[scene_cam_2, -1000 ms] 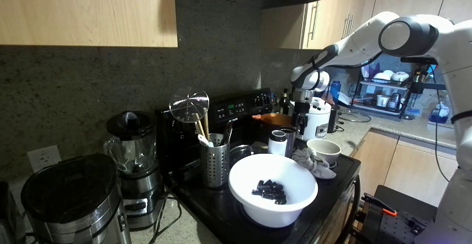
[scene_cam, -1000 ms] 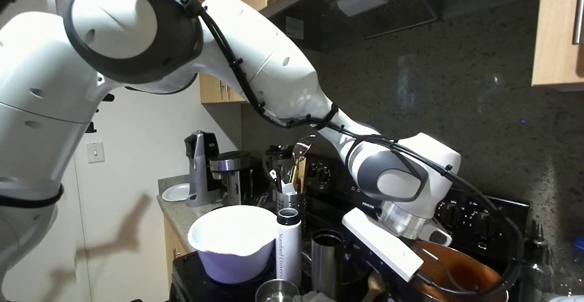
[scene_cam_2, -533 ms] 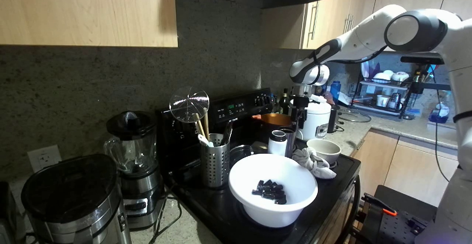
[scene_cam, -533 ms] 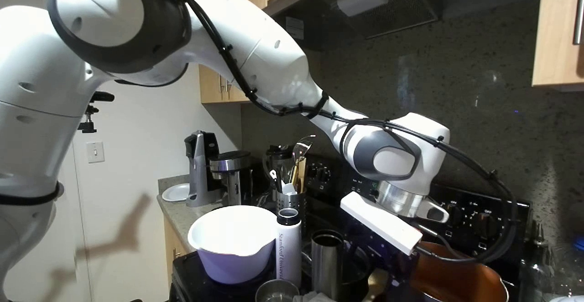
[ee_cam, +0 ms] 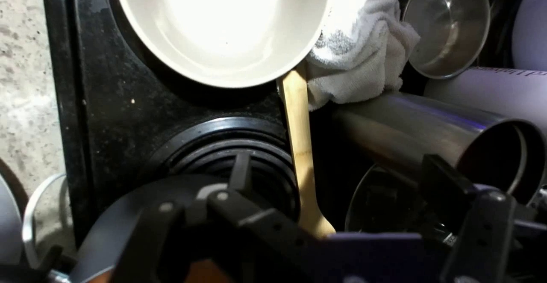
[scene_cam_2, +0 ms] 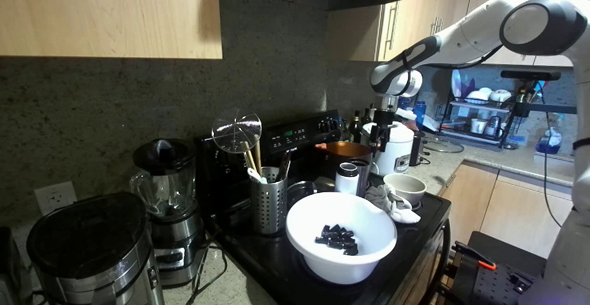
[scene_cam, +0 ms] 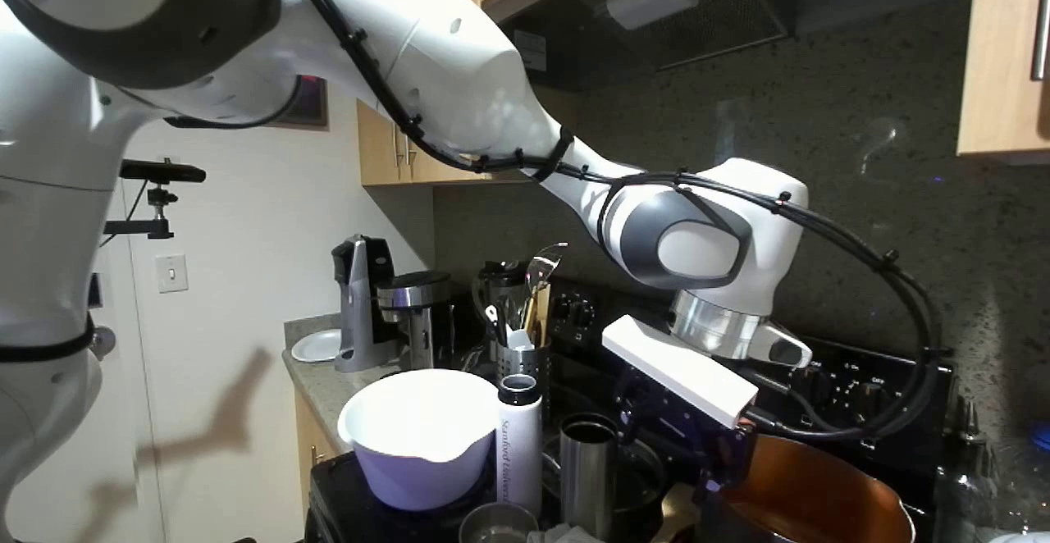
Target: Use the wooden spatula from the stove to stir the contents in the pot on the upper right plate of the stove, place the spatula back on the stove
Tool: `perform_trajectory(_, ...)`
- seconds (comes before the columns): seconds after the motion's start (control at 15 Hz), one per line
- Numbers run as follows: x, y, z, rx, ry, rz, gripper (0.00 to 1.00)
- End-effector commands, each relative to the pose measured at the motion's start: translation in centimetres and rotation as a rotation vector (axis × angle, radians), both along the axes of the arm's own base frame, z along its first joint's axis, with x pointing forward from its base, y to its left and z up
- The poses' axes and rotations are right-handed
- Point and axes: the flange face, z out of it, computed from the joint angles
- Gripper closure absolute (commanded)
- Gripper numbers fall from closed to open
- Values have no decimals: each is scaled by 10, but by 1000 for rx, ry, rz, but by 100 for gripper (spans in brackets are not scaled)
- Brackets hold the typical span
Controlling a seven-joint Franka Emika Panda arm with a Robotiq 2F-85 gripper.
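Now rises near the pot [scene_cam: 820, 481] with the gripper [ee_cam: 339, 167] spread and empty; leaves the wooden spatula [ee_cam: 301, 142] beside the pot, perhaps returned after stirring.

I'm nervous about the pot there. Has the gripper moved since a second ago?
Yes. In an exterior view, the gripper has risen, judged against the stove's back panel.

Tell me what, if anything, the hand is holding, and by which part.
Nothing is held: the hand is open, and the spatula lies on the stove.
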Motion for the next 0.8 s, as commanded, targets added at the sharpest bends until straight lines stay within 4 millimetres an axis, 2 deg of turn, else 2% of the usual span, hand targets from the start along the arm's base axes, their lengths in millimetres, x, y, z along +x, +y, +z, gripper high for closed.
perform_trajectory(0.0, -39, -6, 20, 12, 1, -14, 0)
perform_trajectory(0.33, -74, -9, 48, 19, -40, -51, 0)
perform_trajectory(0.73, -117, 3, 74, 27, -91, -57, 0)
